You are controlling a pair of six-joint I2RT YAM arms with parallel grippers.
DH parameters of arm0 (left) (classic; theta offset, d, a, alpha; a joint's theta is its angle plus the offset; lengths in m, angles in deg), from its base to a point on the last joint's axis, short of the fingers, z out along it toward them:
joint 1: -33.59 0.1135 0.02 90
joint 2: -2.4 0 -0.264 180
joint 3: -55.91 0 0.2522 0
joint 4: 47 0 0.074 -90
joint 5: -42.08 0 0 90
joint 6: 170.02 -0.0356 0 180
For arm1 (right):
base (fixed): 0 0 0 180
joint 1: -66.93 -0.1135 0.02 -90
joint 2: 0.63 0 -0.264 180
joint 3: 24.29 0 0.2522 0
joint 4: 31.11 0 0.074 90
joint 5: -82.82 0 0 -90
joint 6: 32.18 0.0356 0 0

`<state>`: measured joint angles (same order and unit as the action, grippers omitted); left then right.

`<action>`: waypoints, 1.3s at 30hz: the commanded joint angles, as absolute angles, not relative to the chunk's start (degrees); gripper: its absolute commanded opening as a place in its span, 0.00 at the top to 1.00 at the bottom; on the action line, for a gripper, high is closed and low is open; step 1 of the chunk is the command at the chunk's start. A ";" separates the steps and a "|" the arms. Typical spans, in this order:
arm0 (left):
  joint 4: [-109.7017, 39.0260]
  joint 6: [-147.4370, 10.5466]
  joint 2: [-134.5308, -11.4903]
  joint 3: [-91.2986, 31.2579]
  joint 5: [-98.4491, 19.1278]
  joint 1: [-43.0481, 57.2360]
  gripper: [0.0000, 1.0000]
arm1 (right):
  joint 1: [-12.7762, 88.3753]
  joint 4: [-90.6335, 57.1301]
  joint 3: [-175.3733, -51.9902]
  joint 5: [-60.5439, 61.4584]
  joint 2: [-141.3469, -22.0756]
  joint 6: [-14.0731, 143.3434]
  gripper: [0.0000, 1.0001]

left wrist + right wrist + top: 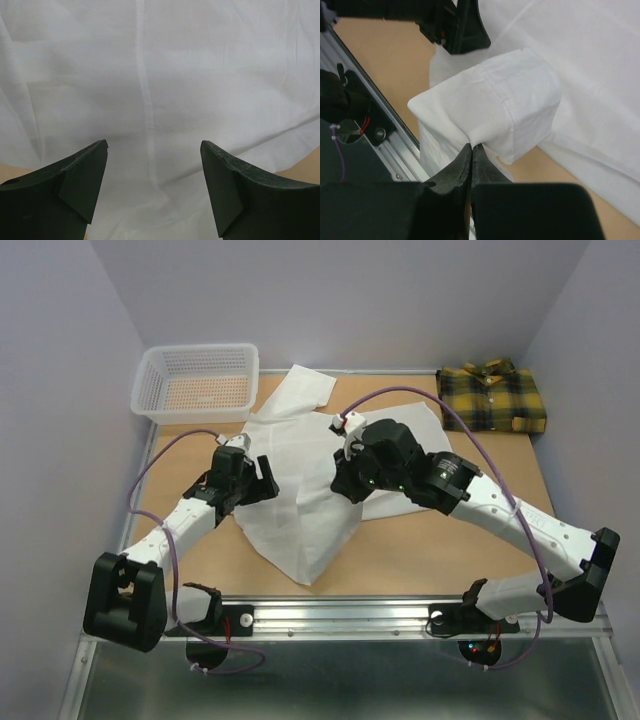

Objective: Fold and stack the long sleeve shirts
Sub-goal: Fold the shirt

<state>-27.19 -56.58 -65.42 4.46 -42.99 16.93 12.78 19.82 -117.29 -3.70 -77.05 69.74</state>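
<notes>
The white shirt is plain, with no print at all. The plaid shirt is yellow crossed with dark green. The mesh basket is white, the tabletop tan brown. The left gripper and right gripper are black, on white arms trailing purple cables.

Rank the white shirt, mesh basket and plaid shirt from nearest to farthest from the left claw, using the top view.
1. white shirt, directly beneath the left claw.
2. mesh basket, back-left corner.
3. plaid shirt, back-right corner.
</notes>
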 commanded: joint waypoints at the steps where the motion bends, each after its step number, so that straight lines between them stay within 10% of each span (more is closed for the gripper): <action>1: -26.82 -56.04 -69.83 1.37 -40.19 15.31 0.14 | 12.17 19.92 -126.36 -11.13 -76.83 67.84 0.99; 13: -24.54 -48.56 -72.75 6.20 -38.60 15.84 0.17 | 12.43 17.03 -137.36 -31.07 -85.87 64.06 0.99; 39: -20.58 -47.51 -65.03 6.82 -39.38 26.38 0.13 | 23.24 -1.08 -146.85 -29.95 -98.09 58.35 0.99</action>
<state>-21.18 -48.52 -71.10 6.99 -37.05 24.45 23.46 5.66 -141.84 -30.87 -96.48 60.69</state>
